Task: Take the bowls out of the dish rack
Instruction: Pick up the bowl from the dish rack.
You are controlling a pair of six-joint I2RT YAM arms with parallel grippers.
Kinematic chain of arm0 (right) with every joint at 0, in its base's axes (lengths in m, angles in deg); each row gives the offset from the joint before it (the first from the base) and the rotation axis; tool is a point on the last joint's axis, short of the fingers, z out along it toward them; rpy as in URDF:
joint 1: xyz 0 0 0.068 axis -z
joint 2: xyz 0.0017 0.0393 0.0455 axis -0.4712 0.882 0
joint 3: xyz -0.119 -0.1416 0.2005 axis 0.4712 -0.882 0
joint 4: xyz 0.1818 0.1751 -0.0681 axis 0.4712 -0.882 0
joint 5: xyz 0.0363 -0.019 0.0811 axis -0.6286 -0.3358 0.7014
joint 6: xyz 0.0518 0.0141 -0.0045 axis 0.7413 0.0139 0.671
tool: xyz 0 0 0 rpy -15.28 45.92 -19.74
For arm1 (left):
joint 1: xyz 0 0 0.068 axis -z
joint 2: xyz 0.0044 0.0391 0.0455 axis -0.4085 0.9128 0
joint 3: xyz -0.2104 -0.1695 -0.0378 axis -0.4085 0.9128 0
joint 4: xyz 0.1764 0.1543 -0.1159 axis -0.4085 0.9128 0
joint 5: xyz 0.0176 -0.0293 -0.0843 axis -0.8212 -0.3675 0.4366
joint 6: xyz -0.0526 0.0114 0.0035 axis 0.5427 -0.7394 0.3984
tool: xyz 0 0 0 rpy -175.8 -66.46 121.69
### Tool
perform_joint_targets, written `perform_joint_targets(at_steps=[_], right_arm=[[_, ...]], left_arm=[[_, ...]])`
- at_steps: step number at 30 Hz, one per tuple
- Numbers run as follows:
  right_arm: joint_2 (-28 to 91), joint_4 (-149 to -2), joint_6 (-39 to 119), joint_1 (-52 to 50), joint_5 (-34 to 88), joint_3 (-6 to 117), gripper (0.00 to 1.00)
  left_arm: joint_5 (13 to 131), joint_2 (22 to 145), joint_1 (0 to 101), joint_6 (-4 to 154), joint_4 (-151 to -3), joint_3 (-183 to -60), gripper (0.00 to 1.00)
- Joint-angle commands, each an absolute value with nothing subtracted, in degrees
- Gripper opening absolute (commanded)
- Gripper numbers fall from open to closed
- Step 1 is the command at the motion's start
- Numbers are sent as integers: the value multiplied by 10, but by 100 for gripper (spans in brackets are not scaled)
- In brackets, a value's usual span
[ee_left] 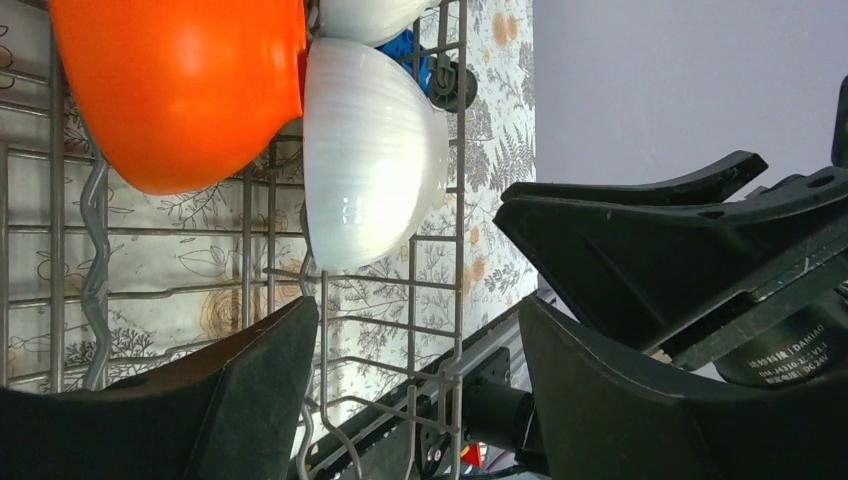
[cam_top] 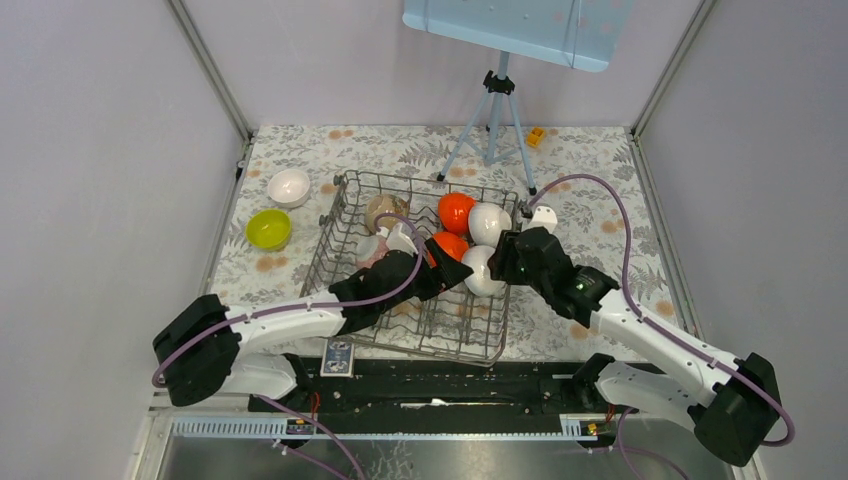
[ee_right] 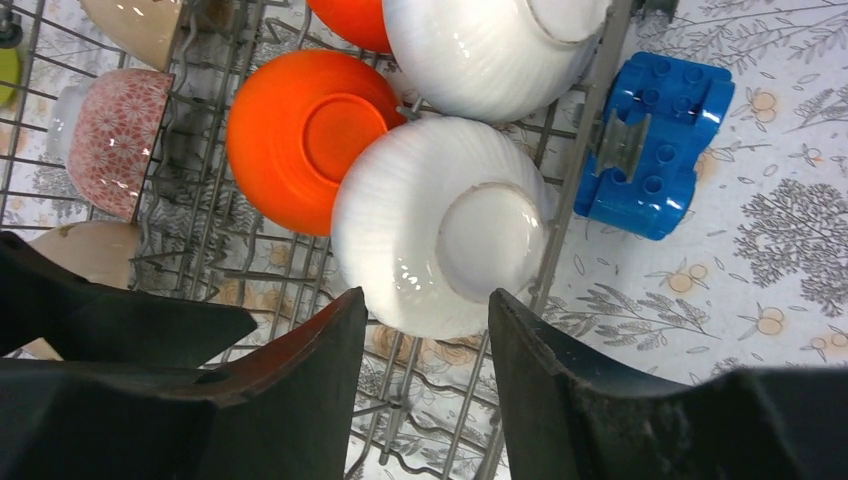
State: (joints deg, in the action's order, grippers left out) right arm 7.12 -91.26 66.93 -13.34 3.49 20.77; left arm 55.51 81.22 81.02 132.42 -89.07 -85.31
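Note:
The grey wire dish rack (cam_top: 345, 215) holds several bowls: two orange, some white, two beige (cam_top: 383, 210) and one pink-patterned (ee_right: 110, 135). My right gripper (ee_right: 425, 310) is open, its tips on either side of the near edge of a ribbed white bowl (ee_right: 440, 225) at the rack's right side. They are not clamped on it. My left gripper (ee_left: 420, 330) is also open, above the rack, with only rack wires between its fingers. The same white bowl (ee_left: 375, 150) and an orange bowl (ee_left: 180, 90) lie just ahead of it. From above, both grippers meet at this white bowl (cam_top: 481, 270).
A white bowl (cam_top: 290, 187) and a lime bowl (cam_top: 268, 229) stand on the floral cloth left of the rack. A blue block (ee_right: 655, 150) lies against the rack's right side. A grey tripod (cam_top: 495, 120) stands behind the rack, with a small yellow block (cam_top: 536, 137) near it.

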Motion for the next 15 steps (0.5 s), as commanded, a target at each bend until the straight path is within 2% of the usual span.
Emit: perform_joint_targets(at_steps=[1, 7, 15], right_arm=[[89, -883, 672, -124, 58, 236, 53], [105, -870, 688, -109, 75, 225, 48], [114, -850, 699, -89, 106, 211, 48]], left_arm=[[523, 834, 812, 1353, -966, -857, 77], [521, 858, 812, 1356, -981, -853, 75], [514, 876, 812, 1346, -1015, -840, 74]])
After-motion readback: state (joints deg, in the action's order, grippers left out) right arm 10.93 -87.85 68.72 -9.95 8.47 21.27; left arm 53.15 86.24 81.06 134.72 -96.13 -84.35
